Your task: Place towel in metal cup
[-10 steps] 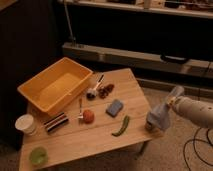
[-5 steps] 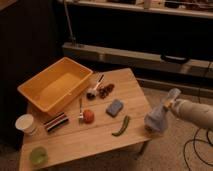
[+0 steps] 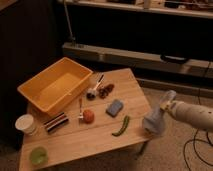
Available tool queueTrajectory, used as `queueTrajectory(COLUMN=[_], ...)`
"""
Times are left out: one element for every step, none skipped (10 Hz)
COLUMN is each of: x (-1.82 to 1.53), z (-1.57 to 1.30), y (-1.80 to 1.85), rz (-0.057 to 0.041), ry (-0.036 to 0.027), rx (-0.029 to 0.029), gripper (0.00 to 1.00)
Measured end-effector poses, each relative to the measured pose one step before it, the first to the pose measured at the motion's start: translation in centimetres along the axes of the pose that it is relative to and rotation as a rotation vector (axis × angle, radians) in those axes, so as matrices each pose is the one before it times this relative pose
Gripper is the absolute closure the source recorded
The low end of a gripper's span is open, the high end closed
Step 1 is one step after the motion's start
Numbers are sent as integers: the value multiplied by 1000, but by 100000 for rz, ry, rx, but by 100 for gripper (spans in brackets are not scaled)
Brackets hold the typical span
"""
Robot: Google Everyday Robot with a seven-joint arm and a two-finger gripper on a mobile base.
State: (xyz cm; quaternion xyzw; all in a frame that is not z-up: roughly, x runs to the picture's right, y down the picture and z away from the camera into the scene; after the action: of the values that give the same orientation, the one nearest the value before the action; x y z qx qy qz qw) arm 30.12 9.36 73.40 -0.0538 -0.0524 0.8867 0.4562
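No readable writing shows on anything. Off the table's right edge, the gripper [image 3: 163, 111] holds the towel [image 3: 154, 121], which hangs bunched with its long axis roughly vertical; the fingers are shut on it. The metal cup [image 3: 91, 93] stands at the table's [image 3: 100, 140] right edge, partly hidden by the towel.

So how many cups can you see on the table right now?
3. A white paper cup at the left edge, a green cup at the near-left corner, and the metal cup at the right edge. The gripper holds the towel off the right edge.
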Motion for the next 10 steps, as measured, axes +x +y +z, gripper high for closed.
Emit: queueTrajectory(x=[323, 400, 407, 376, 177, 277, 158, 128, 104, 30], z=[74, 163, 75, -46, 31, 86, -15, -48, 19, 38], y=[-3, 188, 61, -316, 2, -7, -212, -129, -8, 51], rz=[-1108, -1472, -1683, -701, -199, -74, 474, 519, 106, 188], ry=[-323, -15, -112, -224, -44, 221, 280, 409, 575, 939], rx=[984, 700, 736, 1096, 186, 20, 70, -61, -79, -83], gripper=[100, 100, 100, 100, 100, 100, 100, 100, 100, 100])
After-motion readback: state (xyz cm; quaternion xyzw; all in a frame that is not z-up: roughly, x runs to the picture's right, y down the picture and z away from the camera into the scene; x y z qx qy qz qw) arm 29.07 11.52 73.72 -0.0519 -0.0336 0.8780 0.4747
